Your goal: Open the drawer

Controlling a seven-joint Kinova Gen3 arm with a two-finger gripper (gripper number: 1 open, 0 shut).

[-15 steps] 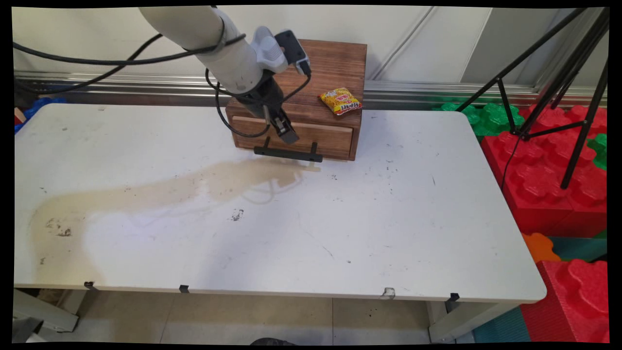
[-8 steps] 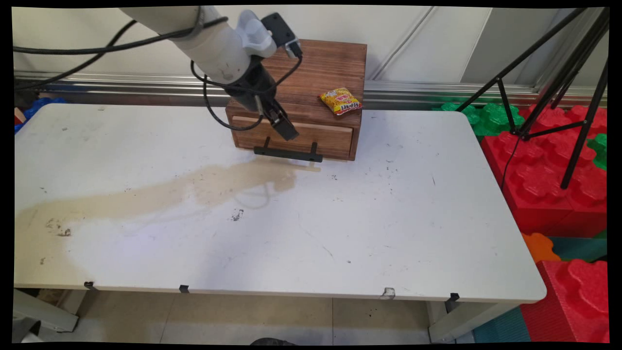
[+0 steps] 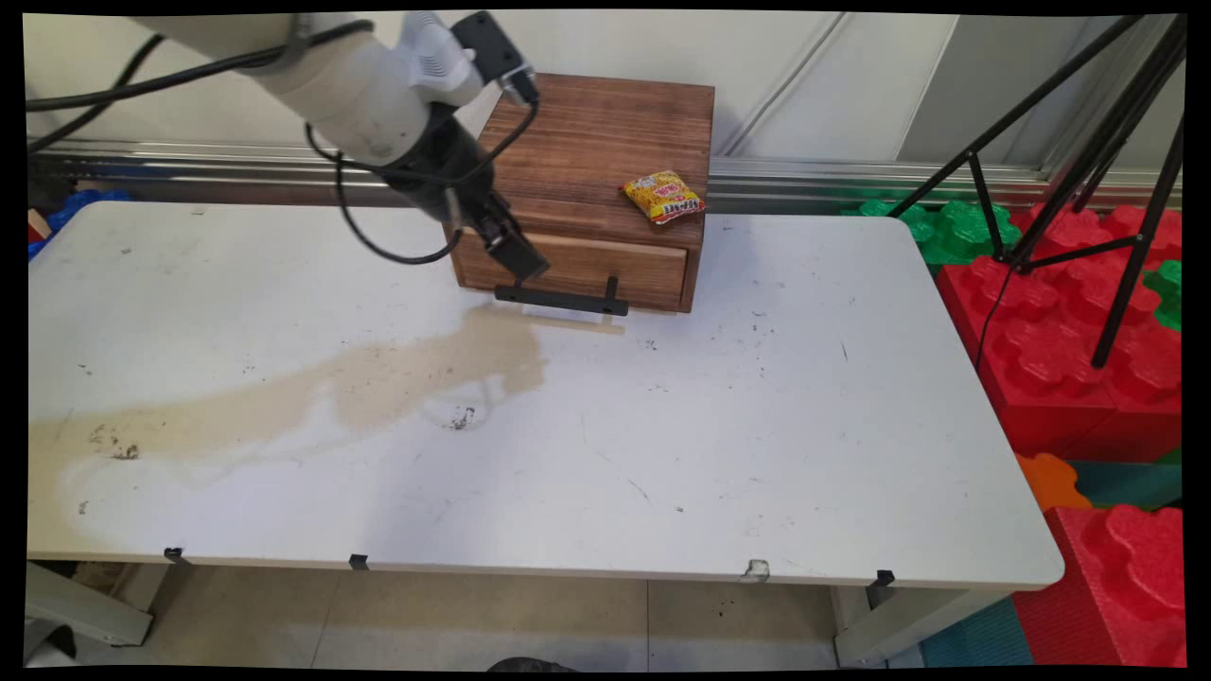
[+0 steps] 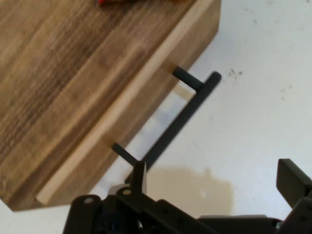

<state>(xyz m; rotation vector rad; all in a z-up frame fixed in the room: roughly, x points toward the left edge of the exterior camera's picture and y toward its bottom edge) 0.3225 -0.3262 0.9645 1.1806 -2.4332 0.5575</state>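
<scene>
- One gripper [image 3: 516,255] in view, jaws standing open and holding nothing; in the hand view, the gripper [image 4: 214,180] has its fingers [image 4: 140,176] well apart.
- It hangs just in front of the drawer [image 3: 587,270] of a wooden box [image 3: 605,142], at the left end of the black bar handle [image 3: 568,301], near it but not around it.
- Drawer looks shut.
- A yellow snack packet [image 3: 664,197] lies on the box top, right side.
- Box sits at the far edge of a white table [image 3: 757,426]; the arm's tan shadow [image 3: 378,378] runs leftward across it, with scattered scuffs.
- Right of the table: red foam blocks [image 3: 1060,350] and a black tripod [image 3: 1116,142]. Pale wall behind.
</scene>
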